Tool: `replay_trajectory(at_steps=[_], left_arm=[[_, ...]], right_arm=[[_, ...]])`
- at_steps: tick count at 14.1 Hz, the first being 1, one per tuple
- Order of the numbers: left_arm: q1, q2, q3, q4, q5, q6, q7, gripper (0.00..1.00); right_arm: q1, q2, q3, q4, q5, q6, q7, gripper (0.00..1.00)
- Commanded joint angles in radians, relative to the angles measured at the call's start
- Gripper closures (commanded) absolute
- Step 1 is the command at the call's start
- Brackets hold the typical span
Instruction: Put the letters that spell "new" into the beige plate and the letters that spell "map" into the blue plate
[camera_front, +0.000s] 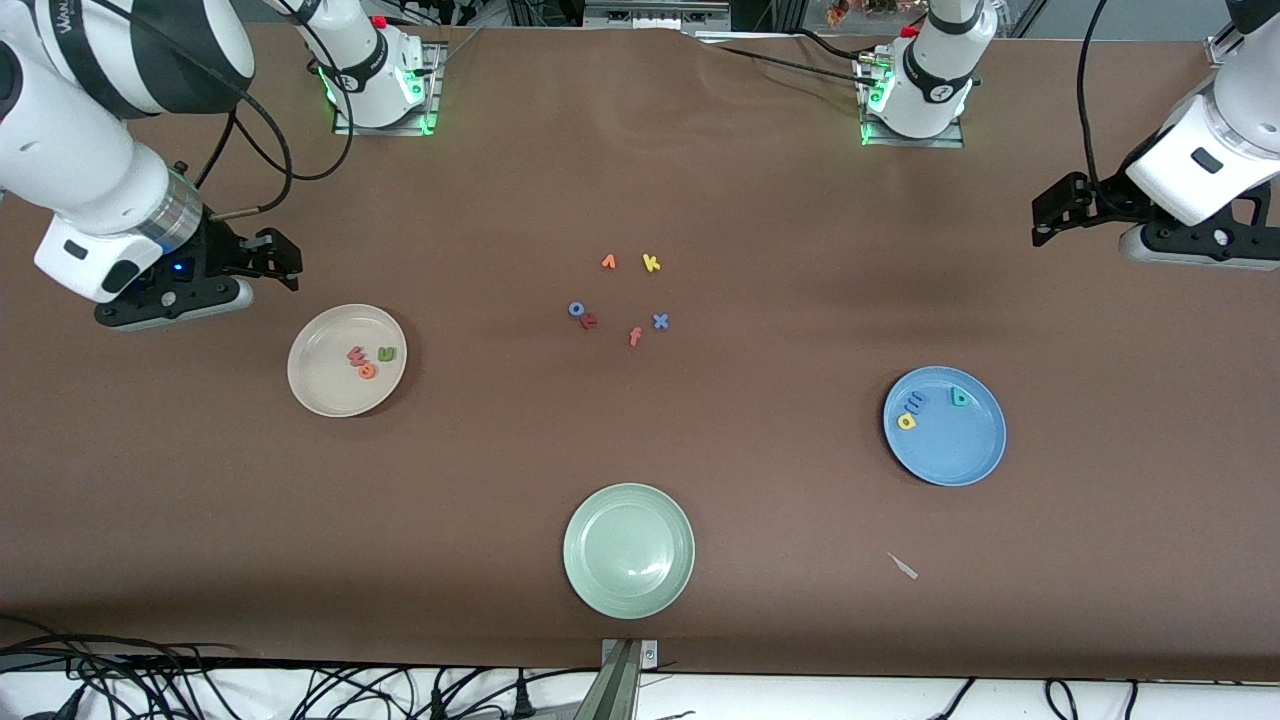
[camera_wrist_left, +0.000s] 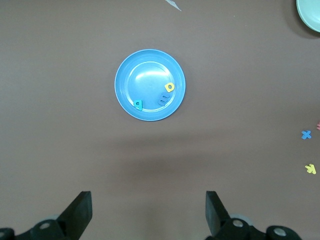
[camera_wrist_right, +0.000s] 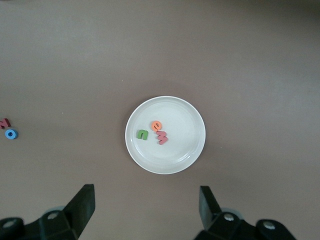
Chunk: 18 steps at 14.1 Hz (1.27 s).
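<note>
Left gripper (camera_wrist_left: 147, 212) wide open, right gripper (camera_wrist_right: 145, 207) open, both empty

Beige plate (camera_front: 320, 385), blue plate (camera_front: 960, 455), pale green plate (camera_front: 628, 580), brown table (camera_front: 700, 180).

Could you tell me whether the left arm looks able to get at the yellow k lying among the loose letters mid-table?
Probably yes: the left gripper hangs open and empty, the yellow k lies apart from its neighbours, and nothing stands between them.
</note>
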Motion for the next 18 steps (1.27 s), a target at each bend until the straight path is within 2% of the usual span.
replay_trajectory(at_steps=[1,8,10,11,13,14,18], left_arm=[[-0.051,0.01,0.077,0.019,0.013,-0.005,0.036,0.0],[-0.05,-0.011,0.075,-0.012,-0.011,-0.005,0.071,0.0],[-0.048,-0.027,0.074,-0.035,-0.014,0.014,0.071,0.0],[-0.048,-0.039,0.071,-0.059,-0.016,0.019,0.068,0.0],[-0.047,-0.067,0.069,-0.098,-0.016,0.042,0.068,0.0],[-0.045,-0.062,0.069,-0.09,-0.016,0.044,0.068,0.0],[-0.037,-0.054,0.069,-0.081,-0.024,0.045,0.071,0.0]], right_arm=[[-0.031,0.001,0.03,0.028,0.024,-0.021,0.0,0.07],[-0.034,0.008,0.018,0.101,0.029,-0.127,0.032,0.07],[-0.038,0.009,0.012,0.111,0.121,-0.197,0.052,0.07],[-0.038,0.007,-0.012,0.111,0.156,-0.213,0.051,0.06],[-0.038,0.007,-0.023,0.114,0.159,-0.215,0.042,0.04],[-0.037,0.005,-0.023,0.115,0.158,-0.215,0.039,0.01],[-0.037,0.007,-0.022,0.12,0.138,-0.202,0.035,0.0]])
